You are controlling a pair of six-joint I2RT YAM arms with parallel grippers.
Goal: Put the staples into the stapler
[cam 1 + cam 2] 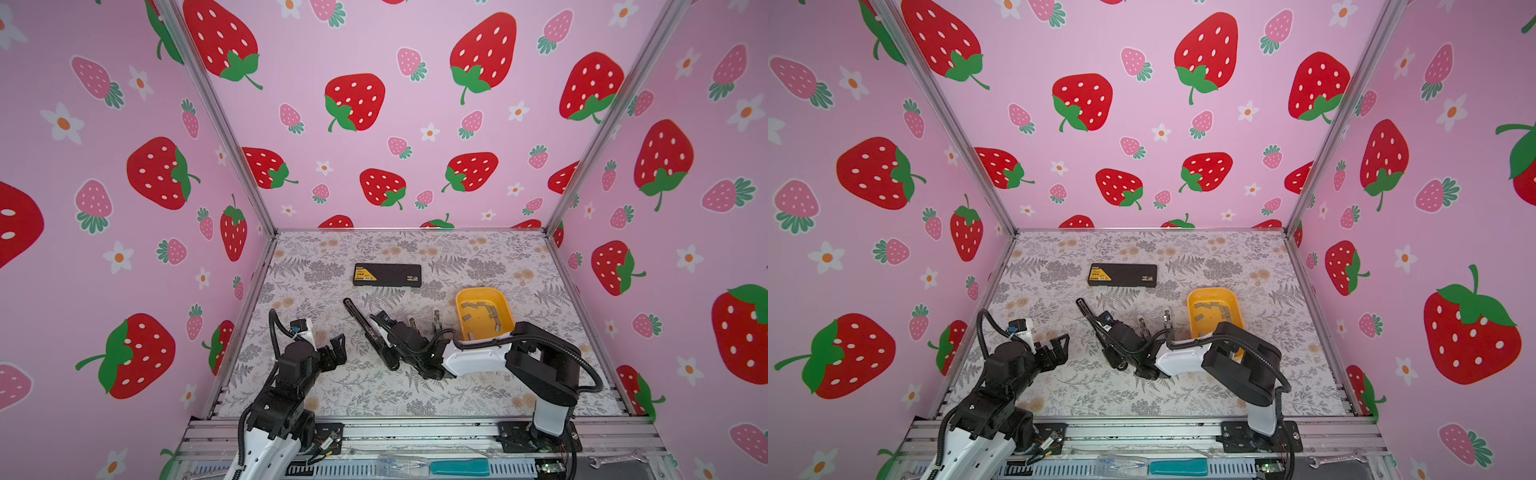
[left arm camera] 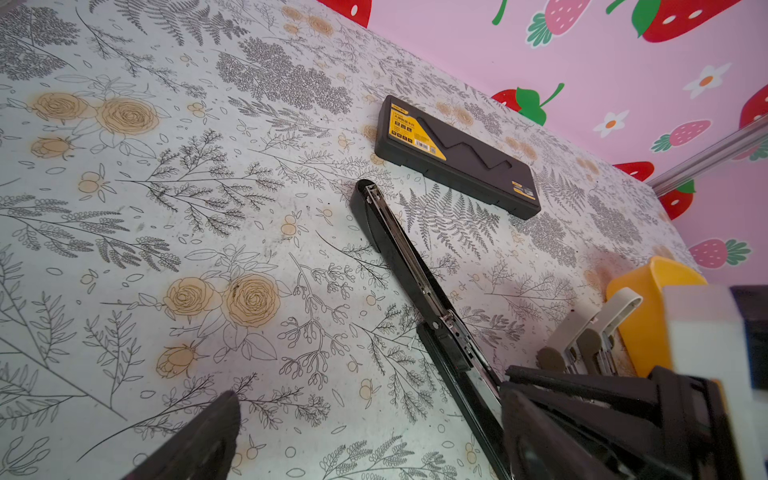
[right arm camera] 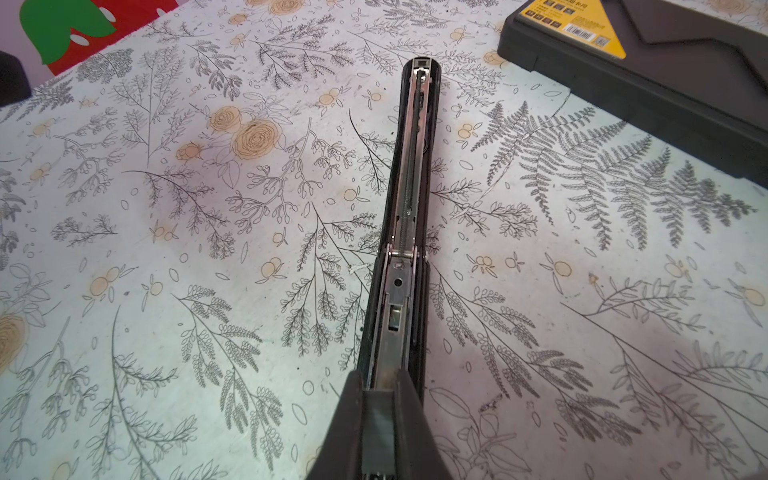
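A long black stapler lies opened flat on the floral table, its metal channel facing up. My right gripper hovers over the stapler's base half, shut on a flat grey strip of staples that lines up with the channel. More staples lie loose in the yellow tray. My left gripper stands open and holds nothing, a little left of the stapler.
A black case with a yellow label lies behind the stapler. Two small whitish staplers stand between the black stapler and the tray. A wrench and a teal-handled tool rest on the front rail.
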